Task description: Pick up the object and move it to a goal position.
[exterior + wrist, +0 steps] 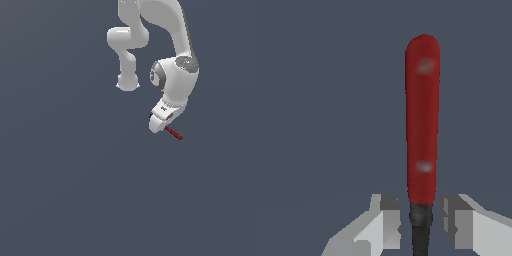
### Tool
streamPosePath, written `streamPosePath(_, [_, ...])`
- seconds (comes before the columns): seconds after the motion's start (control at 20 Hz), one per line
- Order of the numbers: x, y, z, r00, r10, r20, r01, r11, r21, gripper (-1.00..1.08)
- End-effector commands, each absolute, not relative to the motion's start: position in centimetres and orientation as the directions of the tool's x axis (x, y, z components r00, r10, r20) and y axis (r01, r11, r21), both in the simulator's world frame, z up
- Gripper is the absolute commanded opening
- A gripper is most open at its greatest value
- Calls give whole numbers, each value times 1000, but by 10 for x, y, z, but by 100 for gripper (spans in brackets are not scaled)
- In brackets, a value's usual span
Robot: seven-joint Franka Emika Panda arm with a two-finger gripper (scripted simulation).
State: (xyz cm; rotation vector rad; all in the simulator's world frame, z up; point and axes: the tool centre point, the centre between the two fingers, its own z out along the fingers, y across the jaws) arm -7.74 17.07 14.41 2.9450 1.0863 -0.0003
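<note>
Exterior view: the white arm [175, 55] descends from the upper edge of the frame over a plain dark grey-blue floor [65, 190], and ends in the gripper [159, 125]. The tool [174, 133] shows as a short red stick emerging from the gripper's lower end, on the side toward the exterior view's right. Its long axis runs obliquely, from the gripper down and toward the exterior view's right, red handle outermost. The fingers and the tool's black head are hidden by the white hand body, so the state of the jaws cannot be read from this view. Whether the tool rests on the floor or is clear of it cannot be told. The arm's upper links are cut off by the frame's upper edge.

Wrist view: the tool [422, 120] lies between the two grey fingertips [383, 222] of the gripper [421, 222]. The fingertips flank the dark neck where the red handle ends. The jaws stand narrowly apart with the neck between them, a thin gap showing on each side, so contact with the neck cannot be confirmed. The handle extends straight away from the fingertips, its rounded end farthest from them, and the long axis passes through the gap between the fingers. The black head is cut off at the frame edge, and its forked shape cannot be made out.
</note>
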Motion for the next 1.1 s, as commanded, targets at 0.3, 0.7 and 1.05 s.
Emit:
streamPosePath(0.3, [-127, 219, 187, 762, 648, -1, 648, -762, 3, -100])
streamPosePath(0.7, [-148, 243, 207, 762, 648, -1, 648, -762, 1, -100])
streamPosePath(1.05, [-145, 242, 206, 762, 648, 0, 648, -762, 0, -100])
